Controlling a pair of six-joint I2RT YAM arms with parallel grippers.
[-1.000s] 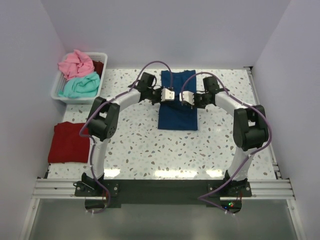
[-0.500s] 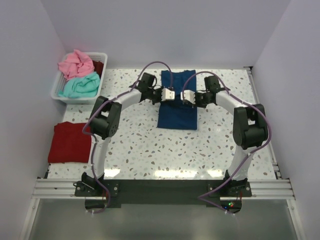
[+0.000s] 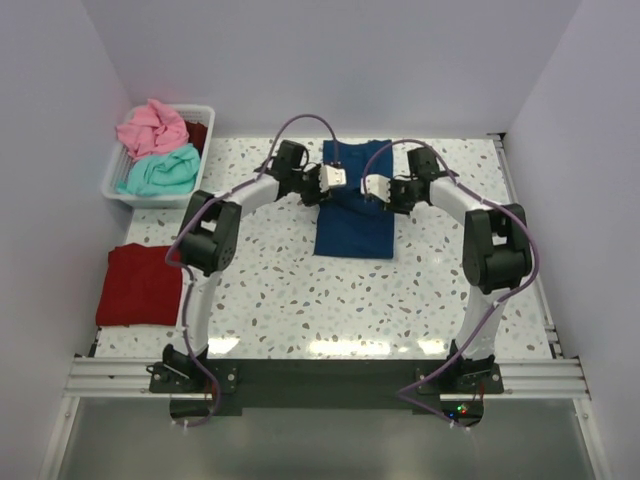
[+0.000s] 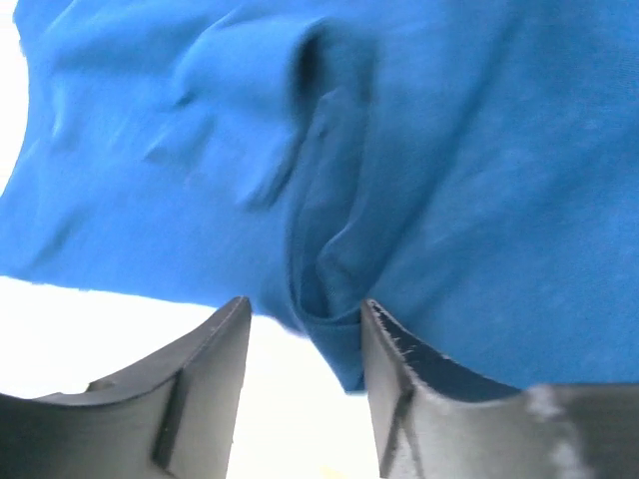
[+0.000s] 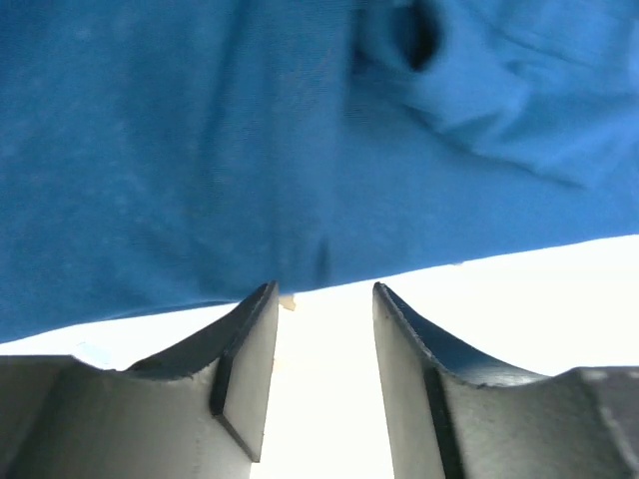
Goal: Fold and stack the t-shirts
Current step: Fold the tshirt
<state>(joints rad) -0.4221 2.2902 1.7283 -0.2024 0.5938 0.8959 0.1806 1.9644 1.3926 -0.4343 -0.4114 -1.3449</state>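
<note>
We find the left gripper [image 4: 305, 309] and right gripper [image 5: 323, 291] released, jaws parted, over the folded navy t-shirt [image 3: 355, 222] at centre. The white basket [image 3: 150, 200] holds a pink tee [image 3: 150, 128] and a teal tee [image 3: 160, 170].

Setting: a robotics lab test cell, not a domestic room.

Evidence:
- The left arm [image 3: 215, 240] and right arm [image 3: 495, 250] are bolted to a black base plate [image 3: 330, 382] on an aluminium extrusion rail [image 3: 110, 375] at the near edge of the table [image 3: 300, 300].
- Purple cables [image 3: 310, 124] run exposed, looped along both arms.
- A small indicator light [image 3: 460, 408] glows by the right base.
- Plain pale wall panels [image 3: 350, 70] close the table in on the left, far and right sides.
- The tabletop is a white speckled sheet.

Household items: a white plastic basket [image 3: 113, 182] at far left holding pink and teal cloth, a folded dark red t-shirt [image 3: 135, 285] and a navy t-shirt [image 3: 355, 228].
</note>
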